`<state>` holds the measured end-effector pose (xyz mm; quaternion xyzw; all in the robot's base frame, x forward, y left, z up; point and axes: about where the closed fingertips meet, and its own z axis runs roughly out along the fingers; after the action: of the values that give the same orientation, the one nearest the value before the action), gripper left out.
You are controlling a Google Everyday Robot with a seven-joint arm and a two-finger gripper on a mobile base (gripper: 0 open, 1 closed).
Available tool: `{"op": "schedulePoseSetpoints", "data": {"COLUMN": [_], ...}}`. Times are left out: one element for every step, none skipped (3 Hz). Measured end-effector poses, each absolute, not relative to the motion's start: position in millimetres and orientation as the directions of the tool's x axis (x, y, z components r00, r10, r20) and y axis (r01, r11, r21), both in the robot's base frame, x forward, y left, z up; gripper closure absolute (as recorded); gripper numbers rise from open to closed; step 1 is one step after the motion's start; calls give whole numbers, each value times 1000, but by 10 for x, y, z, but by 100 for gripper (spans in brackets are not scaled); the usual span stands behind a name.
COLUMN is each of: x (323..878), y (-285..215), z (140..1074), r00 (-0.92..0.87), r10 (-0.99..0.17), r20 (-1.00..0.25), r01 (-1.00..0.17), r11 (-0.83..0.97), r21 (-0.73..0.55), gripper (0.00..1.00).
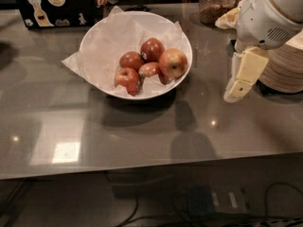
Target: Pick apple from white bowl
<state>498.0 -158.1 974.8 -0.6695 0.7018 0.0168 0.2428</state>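
Camera view: the gripper (235,91) hangs off to the right of the white bowl (151,94), clear of its rim, pointing down over the surface (142,131). Open or closed? Fully open. The apple (173,63) sits in the bowl on its right side, pressed up against the darker red apples (152,48).

Here's the danger as I read it: those neighbours crowd it, so a descent could nudge one and roll the glossy target away. The crinkled paper (109,46) lining the bowl could snag and lift with it. A low sideways approach risks clipping the rim and sliding the bowl.

The surface is grey and glossy, catching lights. Behind the bowl there's a stickered laptop (52,4) and a glass jar (215,4). Right of it is a stack of paper dishes (284,70), and cables (203,202) run underneath.
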Motion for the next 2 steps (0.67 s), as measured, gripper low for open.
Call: {"op": "schedulePoseSetpoints", "data": {"x": [4994, 5155], "y": [-1558, -1399], "z": [9748, 9758], "r00": [13, 58], "r10": [-921, -899], "r20": [-389, -435], "r01": [-944, -941], "r11": [117, 96], "r21": [-309, -325], "gripper": [0, 0]}}
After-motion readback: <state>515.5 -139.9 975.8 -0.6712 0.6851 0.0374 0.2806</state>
